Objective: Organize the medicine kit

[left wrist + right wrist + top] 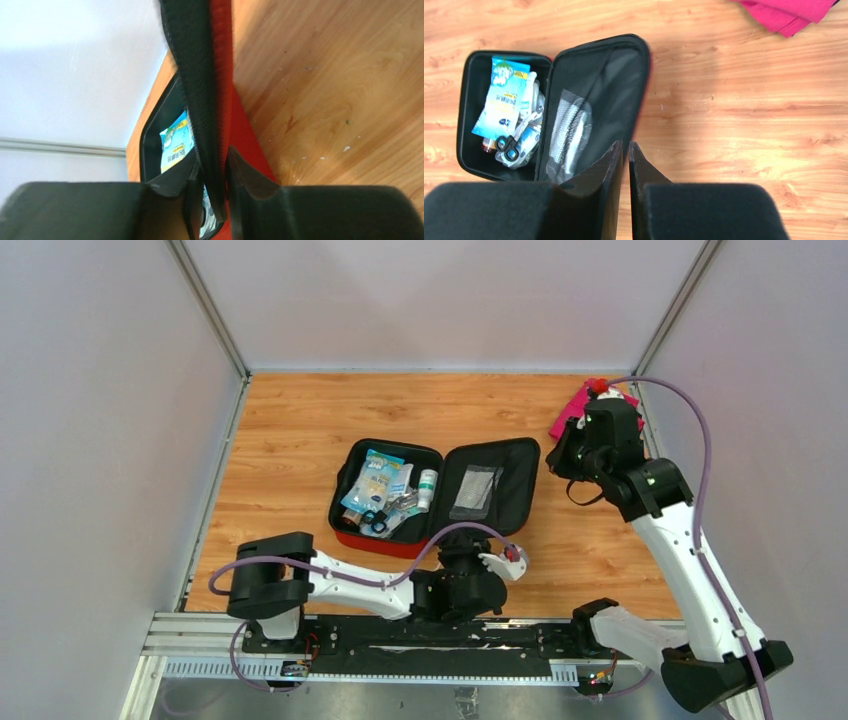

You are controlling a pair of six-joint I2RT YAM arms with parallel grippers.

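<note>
The left pincer [222, 192] clamped the near edge of the medicine kit [432, 495]'s open lid, probably moving it; the right pincer [623, 165] hovered empty, nearly shut, above the counter [300, 420].

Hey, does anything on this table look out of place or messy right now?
Mostly tidy. The medicine kit lies open with packets and scissors piled loosely in its left half. The one stray is a magenta folded cloth at the table's far right corner, well apart from the kit. Nothing looks spilled or damaged.
</note>
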